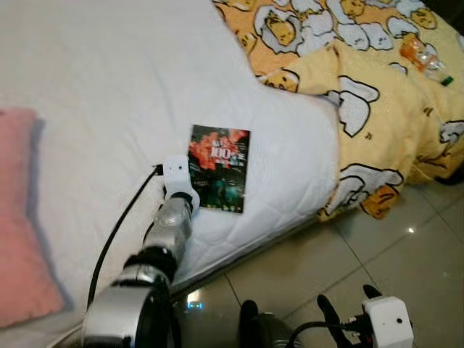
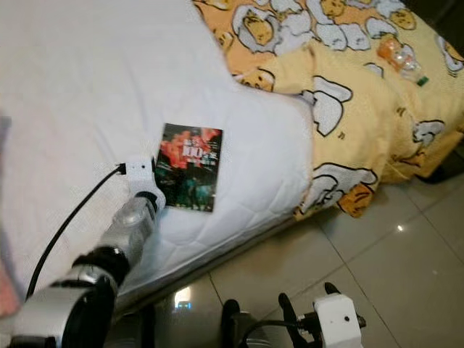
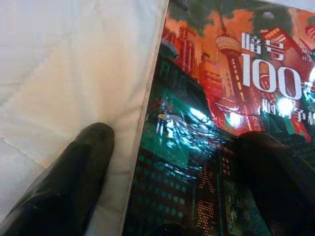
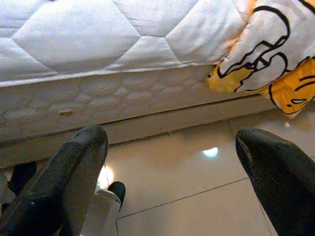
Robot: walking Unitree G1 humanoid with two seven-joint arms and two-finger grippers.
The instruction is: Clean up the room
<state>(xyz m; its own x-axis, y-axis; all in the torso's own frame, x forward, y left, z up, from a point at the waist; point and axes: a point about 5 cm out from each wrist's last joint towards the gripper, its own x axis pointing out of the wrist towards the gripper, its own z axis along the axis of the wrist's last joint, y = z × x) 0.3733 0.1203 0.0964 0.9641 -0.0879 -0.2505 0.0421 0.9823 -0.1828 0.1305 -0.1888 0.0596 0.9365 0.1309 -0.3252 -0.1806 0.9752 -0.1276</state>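
A book (image 1: pixel 218 168) with a dark red and green city cover lies flat on the white bed (image 1: pixel 109 94), near the bed's front edge and toward its front right corner. The left hand (image 3: pixel 172 162) is stretched out over the bed at the book's near left corner. In the left wrist view its fingers are apart, one black finger (image 3: pixel 74 177) on the quilted sheet just beside the book's edge, the other on the glossy cover; they are not clamped on anything.

A yellow blanket (image 1: pixel 377 94) with cartoon egg figures covers the right side of the bed and hangs over the front right corner toward the floor (image 1: pixel 391 246). An orange bottle (image 1: pixel 425 59) lies on the blanket near the far right edge. A pink pillow (image 1: pixel 22 217) rests at the bed's left edge.

The right hand (image 4: pixel 177 167) hangs low over the tiled floor in front of the bed, its fingers wide apart and empty, facing the bed's side.
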